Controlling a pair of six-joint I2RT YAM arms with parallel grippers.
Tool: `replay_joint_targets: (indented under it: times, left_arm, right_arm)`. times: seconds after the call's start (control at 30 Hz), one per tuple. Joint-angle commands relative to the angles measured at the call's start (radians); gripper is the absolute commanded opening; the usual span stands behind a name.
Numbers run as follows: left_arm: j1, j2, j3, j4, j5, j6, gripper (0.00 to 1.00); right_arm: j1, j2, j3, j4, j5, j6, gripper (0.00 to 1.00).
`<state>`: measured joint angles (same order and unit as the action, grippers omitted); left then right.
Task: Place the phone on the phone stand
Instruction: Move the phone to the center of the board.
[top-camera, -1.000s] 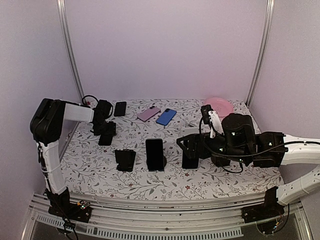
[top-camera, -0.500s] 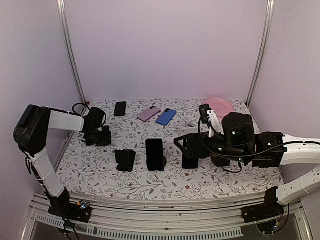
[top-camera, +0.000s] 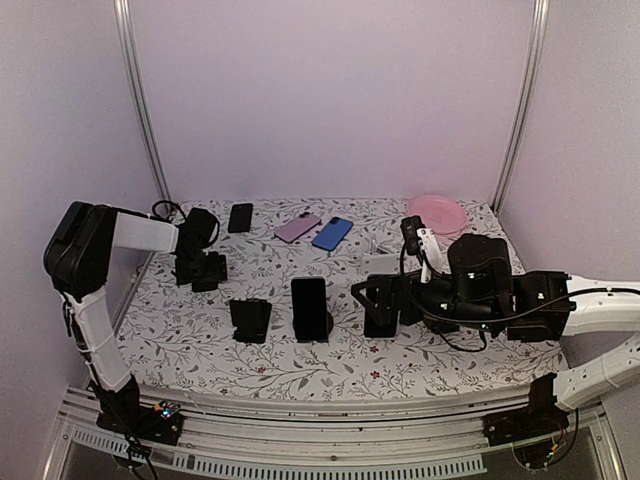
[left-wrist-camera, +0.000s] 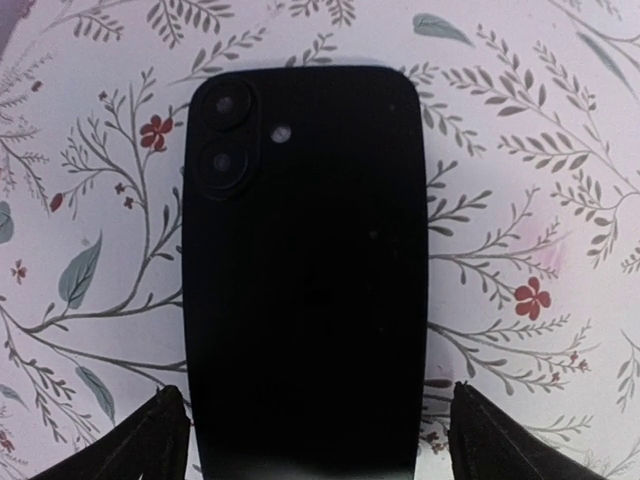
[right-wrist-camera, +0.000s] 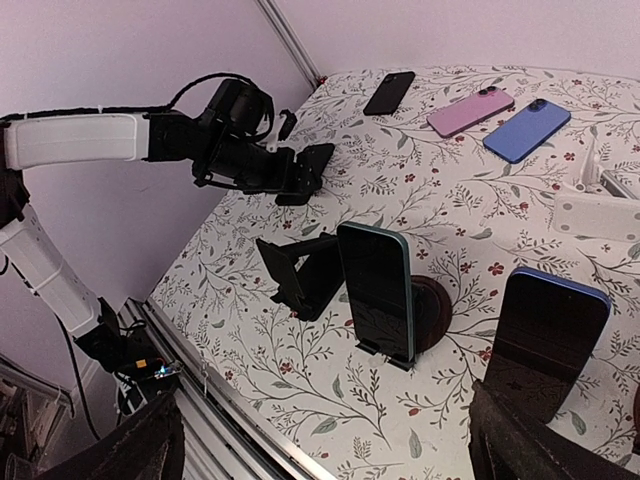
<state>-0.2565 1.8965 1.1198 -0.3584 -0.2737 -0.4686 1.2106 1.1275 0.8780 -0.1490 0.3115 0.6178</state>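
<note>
Phone stands and phones are spread over a flower-printed table (top-camera: 180, 350), which is closed in by lilac walls at the back and sides. Bare cloth is seen along the near edge and between the left gripper (top-camera: 203, 270) and the empty stand (top-camera: 250, 320).

The left arm is reached out low near the table's left edge. Its fingers (left-wrist-camera: 160, 435) are spread wide, wider than the black phone (left-wrist-camera: 305, 270) beneath them, and nothing is gripped. The right gripper (right-wrist-camera: 325, 445) is held high at the right, jaws likewise parted wide and empty, just beside a dark phone propped upright on a stand (top-camera: 380, 312).

A second upright phone (top-camera: 310, 308) is carried on the middle stand, and the empty stand is set just to its left.

The black phone is laid flat on the cloth, back upward. Its long axis is lined up with the left wrist view, the twin-lens end pointed away from the fingers. Clear cloth is seen along both long sides.

At the back, another black phone (top-camera: 240, 217), a pink phone (top-camera: 297, 228) and a blue phone (top-camera: 331, 233) are laid flat, well apart from the stands.
</note>
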Motion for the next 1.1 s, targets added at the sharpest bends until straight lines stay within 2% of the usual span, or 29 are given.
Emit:
replay_joint_targets:
  times: [0.0,0.27,0.5,0.63,0.77,0.87,0.97,1.07]
  left_arm:
    - [0.015,0.037,0.017,-0.027,0.017,-0.020,0.89]
    - [0.015,0.038,-0.010,-0.024,0.029,-0.025,0.76]
    - [-0.006,-0.060,-0.126,0.011,0.035,-0.054,0.72]
    - [-0.036,-0.149,-0.242,0.054,0.046,-0.098,0.72]
    - [-0.112,-0.253,-0.397,0.099,0.026,-0.173,0.72]
    - [-0.179,-0.325,-0.426,0.073,-0.007,-0.230,0.72]
    - [-0.192,-0.384,-0.474,0.104,0.011,-0.292,0.75]
    - [-0.189,-0.376,-0.497,0.114,-0.008,-0.317,0.80]
  right_arm:
    - [0.006,-0.039,-0.016,0.016,0.003,0.013,0.99]
    - [0.007,-0.063,-0.042,0.035,0.001,0.019,0.99]
    - [0.007,-0.047,-0.044,0.051,-0.008,0.020,0.99]
    - [0.009,-0.029,-0.036,0.058,-0.017,0.017,0.99]
    - [0.012,-0.016,-0.036,0.070,-0.023,0.016,0.99]
    - [0.014,-0.005,-0.033,0.079,-0.028,0.017,0.99]
    - [0.021,0.006,-0.024,0.080,-0.029,0.014,0.99]
    - [0.025,0.005,-0.025,0.077,-0.027,0.015,0.99]
